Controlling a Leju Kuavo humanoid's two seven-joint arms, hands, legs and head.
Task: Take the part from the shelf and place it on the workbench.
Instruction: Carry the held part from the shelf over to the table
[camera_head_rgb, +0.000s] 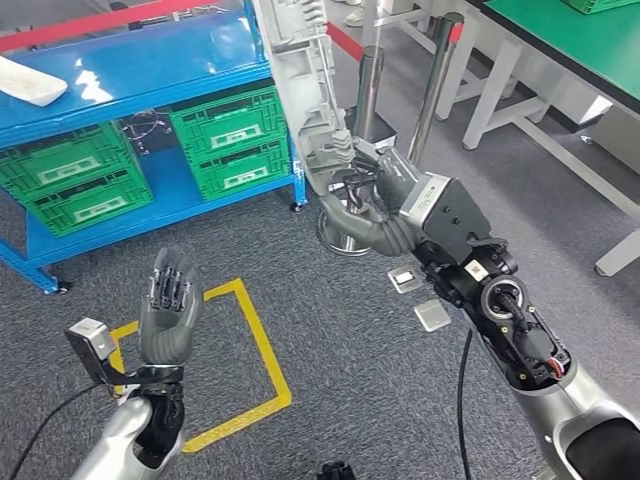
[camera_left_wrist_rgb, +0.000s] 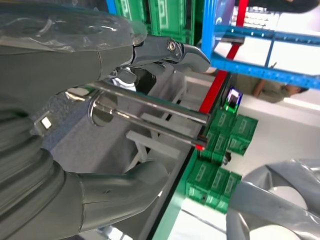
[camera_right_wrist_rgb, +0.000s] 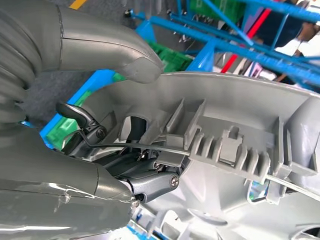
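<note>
Gripping: the right hand (camera_head_rgb: 377, 200) holds the lower end of the part (camera_head_rgb: 302, 70), a long grey moulded plastic piece that rises up and away from the hand, off the shelf.
Shelf: the blue shelf (camera_head_rgb: 136, 70) stands beyond the left hand and to the left of the right hand; its near edge faces the robot.
Crates: two stacks of green crates (camera_head_rgb: 230, 140) sit on the lower level of the shelf, one near the part, one (camera_head_rgb: 72, 180) further left; what they hold cannot be told.
Top level: a pale curved piece (camera_head_rgb: 30, 82) lies on the shelf's upper board, well apart from both hands.
Workbench: a green-topped workbench (camera_head_rgb: 589, 45) with white legs stands beyond and to the right of the right hand.
Open room: grey carpet (camera_head_rgb: 340, 340) lies between the two hands, with a yellow floor outline (camera_head_rgb: 260, 345) just right of the left hand.
Posts: two metal posts (camera_head_rgb: 438, 85) stand just behind the right hand.
Left hand: the left hand (camera_head_rgb: 170, 305) is raised, fingers apart, holding nothing.
Right wrist view: the thumb (camera_right_wrist_rgb: 113, 47) lies on the part's rim (camera_right_wrist_rgb: 226, 87), darker fingers (camera_right_wrist_rgb: 151, 182) hook into its ribbed inner side, and a thin wire (camera_right_wrist_rgb: 158, 149) runs along the ribs.
Left wrist view: the posts (camera_left_wrist_rgb: 151, 112) show between the left hand's thumb (camera_left_wrist_rgb: 124, 187) and fingers (camera_left_wrist_rgb: 170, 50).
</note>
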